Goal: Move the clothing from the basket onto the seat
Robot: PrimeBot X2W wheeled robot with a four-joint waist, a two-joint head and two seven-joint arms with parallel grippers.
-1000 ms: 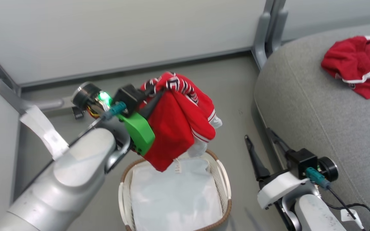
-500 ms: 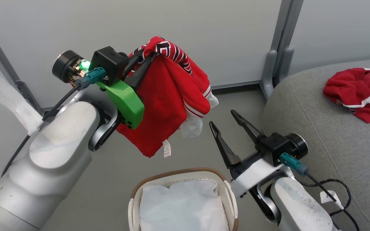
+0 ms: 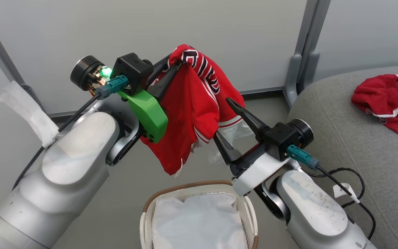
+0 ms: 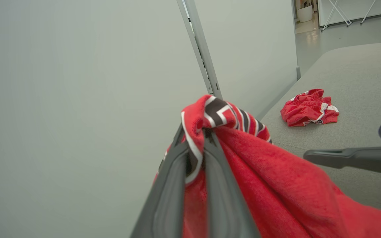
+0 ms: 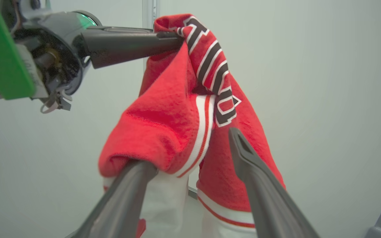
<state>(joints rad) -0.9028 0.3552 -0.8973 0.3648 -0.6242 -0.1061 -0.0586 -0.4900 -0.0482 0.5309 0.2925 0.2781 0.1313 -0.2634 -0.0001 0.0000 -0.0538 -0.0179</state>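
My left gripper (image 3: 171, 65) pinches the garment (image 3: 185, 117) above the basket (image 3: 185, 187); I'd shut the spread right gripper (image 3: 221, 117) squarely on its hem, then lift clear.

basket (image 3: 154, 199): cut by bottom edge | held garment (image 3: 188, 114) lettering: folded, perhaps unreadable

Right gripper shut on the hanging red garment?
No, in the right wrist view the right gripper is open, its two fingers wide apart at the lower folds of the red garment.

Grey seat (image 3: 351, 145) bears one crumpled red garment (image 3: 389, 100); basket (image 3: 185, 185) stands on floor (image 3: 126, 207).
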